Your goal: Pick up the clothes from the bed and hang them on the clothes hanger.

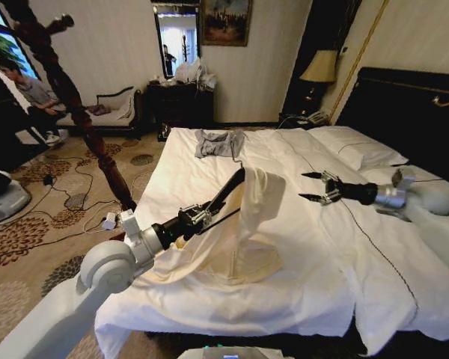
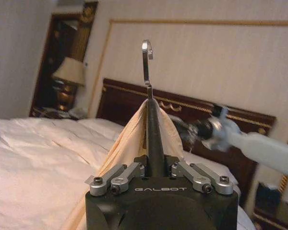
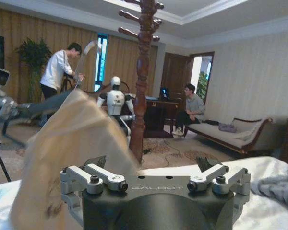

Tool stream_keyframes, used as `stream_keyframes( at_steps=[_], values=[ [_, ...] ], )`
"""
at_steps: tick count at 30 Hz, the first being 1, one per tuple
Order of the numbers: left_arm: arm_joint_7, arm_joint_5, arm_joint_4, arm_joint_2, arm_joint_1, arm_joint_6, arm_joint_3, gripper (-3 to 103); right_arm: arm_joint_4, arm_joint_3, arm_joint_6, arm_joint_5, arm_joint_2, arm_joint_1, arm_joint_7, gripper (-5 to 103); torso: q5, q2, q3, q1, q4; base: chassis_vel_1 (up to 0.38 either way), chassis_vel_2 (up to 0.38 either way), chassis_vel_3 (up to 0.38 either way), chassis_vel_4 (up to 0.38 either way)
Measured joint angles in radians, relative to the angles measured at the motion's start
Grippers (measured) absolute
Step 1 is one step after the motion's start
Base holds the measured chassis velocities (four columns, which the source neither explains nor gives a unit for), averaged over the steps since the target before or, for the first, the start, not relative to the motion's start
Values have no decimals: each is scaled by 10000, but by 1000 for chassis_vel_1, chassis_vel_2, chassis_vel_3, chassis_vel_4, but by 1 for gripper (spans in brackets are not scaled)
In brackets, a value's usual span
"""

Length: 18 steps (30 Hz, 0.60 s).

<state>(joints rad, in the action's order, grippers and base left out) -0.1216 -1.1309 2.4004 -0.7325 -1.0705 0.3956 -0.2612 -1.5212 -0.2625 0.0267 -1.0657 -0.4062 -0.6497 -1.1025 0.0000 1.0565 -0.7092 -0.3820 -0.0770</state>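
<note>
While the shirt [image 1: 251, 224] is draping over the hanger [image 1: 226, 193], its upper part is being lifted clear of the bed [image 1: 314, 292] and its lower part is spreading on the sheet below, so the fabric is partly hanging and partly lying. The hanger is sitting partly inside the garment, its hook [image 2: 147, 60] sticking up out of the neck in the left wrist view, which suggests the shirt is only partly threaded on, the hanger's shoulder by the left gripper still being bare. The left gripper [image 1: 202, 217] is reaching in from the robot's left side, its fingers [image 2: 119, 176] closing on the hanger's black frame and keeping it tilted up over the middle of the bed. The right gripper [image 1: 313, 187] is hovering just beside the shirt's raised edge, apart from it, its fingers [image 1: 311, 175] spreading wide and holding nothing, probably placed there to steady or tug the cloth. A grey garment [image 1: 218, 142] is lying farther up the bed, and a wooden coat stand [image 1: 75, 97] is standing on the carpet beyond the bed's left edge.
</note>
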Motion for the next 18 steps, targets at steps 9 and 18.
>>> stream_keyframes(
  at_steps=[9,18],
  values=[
    [-31,77,357,133,171,171,642,18,-205,-109,146,367,3,-189,-1225,100,-1,0,1,1,-7,0,0,0,0],
    [-68,69,617,199,207,195,656,18,-192,-240,856,741,47,-276,-3871,101,0,0,1,1,-6,0,0,0,0]
  ],
)
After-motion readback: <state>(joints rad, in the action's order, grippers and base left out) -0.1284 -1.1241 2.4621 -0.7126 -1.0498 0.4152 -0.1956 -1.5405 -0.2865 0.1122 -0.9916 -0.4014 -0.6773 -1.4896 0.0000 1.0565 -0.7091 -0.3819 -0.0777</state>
